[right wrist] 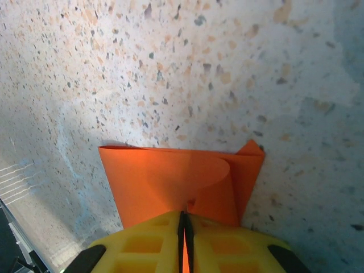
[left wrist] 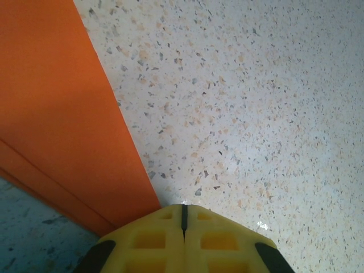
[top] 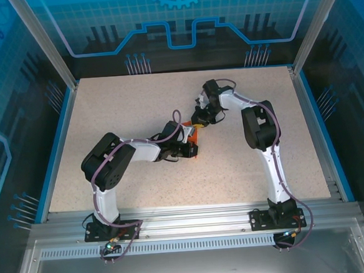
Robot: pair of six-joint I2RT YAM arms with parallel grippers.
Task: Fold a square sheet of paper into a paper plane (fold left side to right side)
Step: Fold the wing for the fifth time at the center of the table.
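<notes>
The orange square sheet of paper [right wrist: 170, 179] lies on the speckled table, bent over on itself, with a rounded flap curling above a lower layer and one corner sticking up at the right. My right gripper [right wrist: 183, 219] is slightly open over the sheet's near edge, and a sliver of orange shows between its yellow fingers [right wrist: 145, 244]. In the left wrist view the same paper [left wrist: 57, 114] fills the left side, showing a crease line. My left gripper [left wrist: 183, 209] is shut with nothing in it, its tip on the bare table just beside the paper's edge. From above, both grippers meet at the paper [top: 194, 135] mid-table.
The beige speckled tabletop [top: 136, 108] is bounded by a blue rim and clear enclosure walls [top: 45, 52]. The left arm [top: 112, 160] reaches in from the lower left and the right arm [top: 259, 125] from the right. An aluminium rail [top: 188, 220] runs along the near edge.
</notes>
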